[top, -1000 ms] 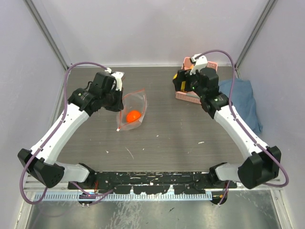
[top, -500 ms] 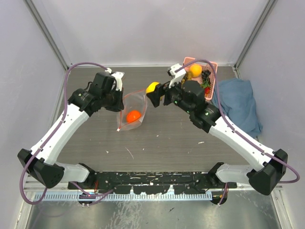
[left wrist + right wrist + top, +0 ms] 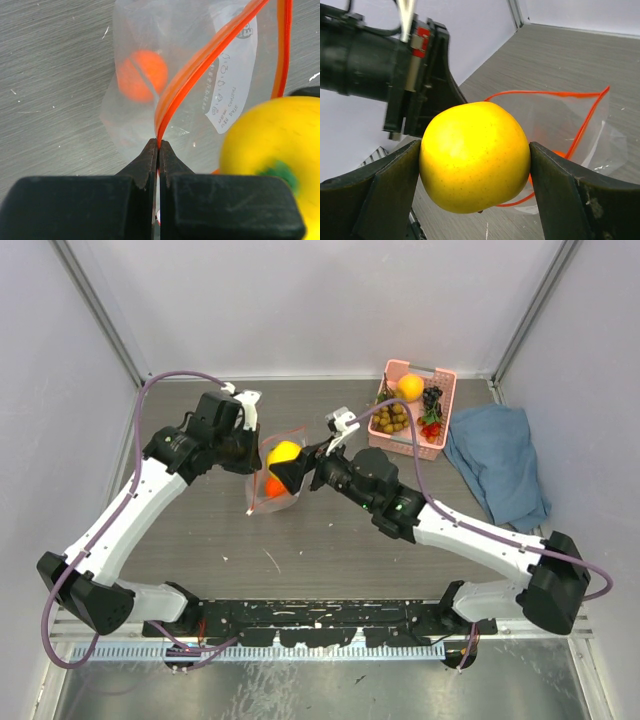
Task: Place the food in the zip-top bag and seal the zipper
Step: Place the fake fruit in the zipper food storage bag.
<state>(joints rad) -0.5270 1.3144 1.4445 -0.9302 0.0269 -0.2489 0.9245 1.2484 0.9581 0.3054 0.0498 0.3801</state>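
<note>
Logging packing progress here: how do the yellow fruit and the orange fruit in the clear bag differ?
Colour: the yellow fruit is bright yellow, the orange fruit orange.
Place: the orange fruit lies inside the zip-top bag; the yellow fruit is at its open mouth.
Hold: the right gripper clamps the yellow fruit; the orange fruit lies free.
Both are round toy fruits.
</note>
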